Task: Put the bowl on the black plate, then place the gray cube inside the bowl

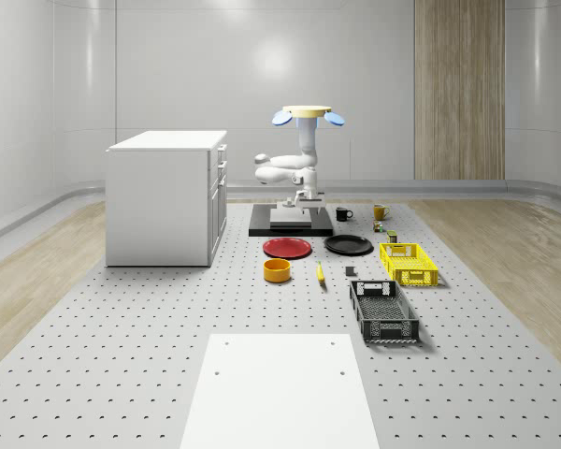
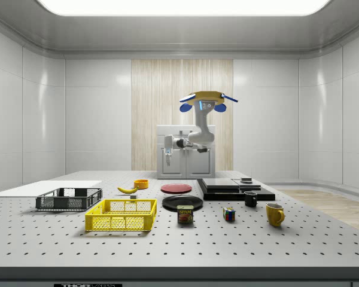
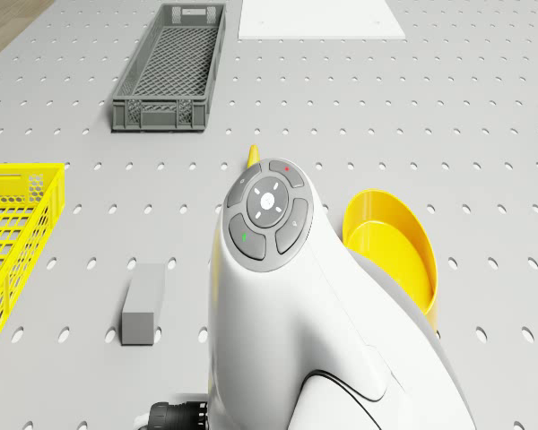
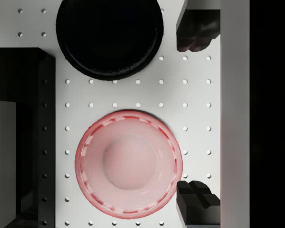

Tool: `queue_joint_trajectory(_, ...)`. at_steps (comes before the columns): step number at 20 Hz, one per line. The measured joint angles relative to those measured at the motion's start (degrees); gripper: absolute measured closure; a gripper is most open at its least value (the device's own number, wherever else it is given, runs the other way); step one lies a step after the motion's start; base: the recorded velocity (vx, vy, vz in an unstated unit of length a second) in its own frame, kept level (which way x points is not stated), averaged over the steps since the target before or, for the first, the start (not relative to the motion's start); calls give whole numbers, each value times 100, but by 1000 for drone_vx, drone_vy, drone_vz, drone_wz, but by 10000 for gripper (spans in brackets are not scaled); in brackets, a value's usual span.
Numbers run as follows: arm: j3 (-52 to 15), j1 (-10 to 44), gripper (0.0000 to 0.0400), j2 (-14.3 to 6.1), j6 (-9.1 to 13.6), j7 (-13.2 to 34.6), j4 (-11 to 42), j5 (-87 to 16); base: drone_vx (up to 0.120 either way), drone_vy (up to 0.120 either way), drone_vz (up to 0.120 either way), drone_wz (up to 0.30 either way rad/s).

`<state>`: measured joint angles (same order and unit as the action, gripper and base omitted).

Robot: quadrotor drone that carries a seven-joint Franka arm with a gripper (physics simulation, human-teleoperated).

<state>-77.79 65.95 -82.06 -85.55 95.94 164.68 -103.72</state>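
Note:
The yellow bowl (image 1: 277, 270) (image 3: 394, 251) (image 2: 141, 183) stands upright on the table, in front of a red plate (image 1: 287, 247) (image 4: 128, 161). The black plate (image 1: 348, 245) (image 4: 109, 35) (image 2: 182, 202) lies beside the red one. A small gray cube (image 1: 351, 272) (image 3: 143, 305) rests on the table between the bowl and the yellow basket. The drone (image 1: 306, 114) (image 2: 207, 101) hovers high over the black platform, arm hanging below it. My gripper (image 4: 198, 116) (image 1: 306, 196) is open and holds nothing. It hangs well above the table beside the red plate, apart from bowl and cube.
A black platform (image 1: 290, 220) lies behind the plates and a white cabinet (image 1: 166, 196) stands at the whole-scene view's left. A banana (image 1: 320, 272), yellow basket (image 1: 409, 263), gray crate (image 1: 383, 311), two mugs (image 1: 343, 214) (image 1: 380, 212), a can (image 2: 185, 213) and a white sheet (image 1: 279, 388) are on the table.

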Motion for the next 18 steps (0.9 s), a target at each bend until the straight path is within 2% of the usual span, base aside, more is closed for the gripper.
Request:
queue_joint_trajectory(2, -5, 6, 0, -26, -24, 5, -1, 11, 120, 0, -80, 0)
queue_joint_trajectory(7, -15, 21, 0, -89, -83, 17, -4, 38, 120, 0, 0, 0)
queue_joint_trajectory(10, -21, 29, 0, -125, -116, 24, -6, 53, 120, -120, 0, 0)
queue_joint_trajectory(16, -33, 44, 0, -192, -180, 37, -9, 81, 120, -120, -113, 0)
queue_joint_trajectory(18, -36, 49, 0, -214, -200, 41, -10, 90, 120, -120, 0, 0)
